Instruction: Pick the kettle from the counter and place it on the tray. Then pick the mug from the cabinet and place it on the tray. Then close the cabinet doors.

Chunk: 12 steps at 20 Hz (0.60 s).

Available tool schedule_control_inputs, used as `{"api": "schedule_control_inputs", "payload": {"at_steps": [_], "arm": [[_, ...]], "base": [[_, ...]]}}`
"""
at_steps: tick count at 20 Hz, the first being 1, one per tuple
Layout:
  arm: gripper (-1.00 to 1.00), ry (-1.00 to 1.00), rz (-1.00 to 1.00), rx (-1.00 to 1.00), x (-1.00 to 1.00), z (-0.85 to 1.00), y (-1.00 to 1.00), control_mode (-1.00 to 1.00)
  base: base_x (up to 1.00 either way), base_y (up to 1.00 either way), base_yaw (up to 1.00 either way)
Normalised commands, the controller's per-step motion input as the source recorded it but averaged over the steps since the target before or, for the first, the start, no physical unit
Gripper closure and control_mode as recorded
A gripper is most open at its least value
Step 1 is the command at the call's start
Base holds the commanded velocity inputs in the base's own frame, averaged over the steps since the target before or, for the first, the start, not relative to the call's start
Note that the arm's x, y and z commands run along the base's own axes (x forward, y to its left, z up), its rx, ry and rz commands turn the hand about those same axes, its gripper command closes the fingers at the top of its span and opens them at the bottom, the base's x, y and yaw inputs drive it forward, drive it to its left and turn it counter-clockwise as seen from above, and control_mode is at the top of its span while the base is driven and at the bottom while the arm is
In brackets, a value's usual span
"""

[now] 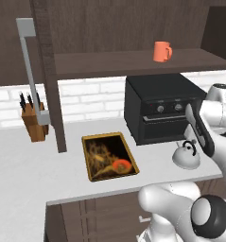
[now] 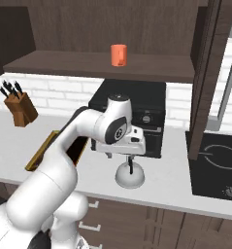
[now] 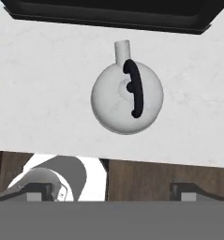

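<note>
The silver kettle [image 1: 186,156] [image 2: 130,176] [image 3: 127,98] stands on the counter [image 1: 20,163] near its front edge, in front of a black oven. My gripper [image 1: 191,140] [image 2: 120,156] [image 3: 111,190] hangs just above it, pointing down, open, with nothing between its fingers. In the hand view the kettle's black handle runs up and down and its spout points to the oven. The gold-rimmed tray [image 1: 87,158] [image 2: 40,151] lies flat to the kettle's left. On the shelf of the open cabinet [image 1: 109,64] [image 2: 64,65] stands the orange mug [image 1: 161,51] [image 2: 119,55].
A black countertop oven [image 1: 161,106] [image 2: 132,104] stands close behind the kettle. A knife block [image 1: 34,122] [image 2: 19,109] is at the far left. The cabinet doors [image 1: 50,85] [image 2: 209,73] stand swung open over the counter. A cooktop [image 2: 217,165] lies to the right.
</note>
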Motion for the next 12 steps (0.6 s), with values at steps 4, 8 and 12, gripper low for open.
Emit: {"api": "schedule_control_inputs", "payload": {"at_steps": [4,8,12], "arm": [[-1.0,0.06,0.01,-0.05,0.4,-0.44,-0.03,-1.0],[-1.0,-0.01,0.02,0.0,0.3,-0.43,-0.05,-1.0],[-1.0,-0.07,0.01,0.0,0.28,-0.43,-0.02,-1.0]], "base": [[0.0,0.0,0.0],[0.0,0.0,0.0],[0.0,0.0,0.0]]}}
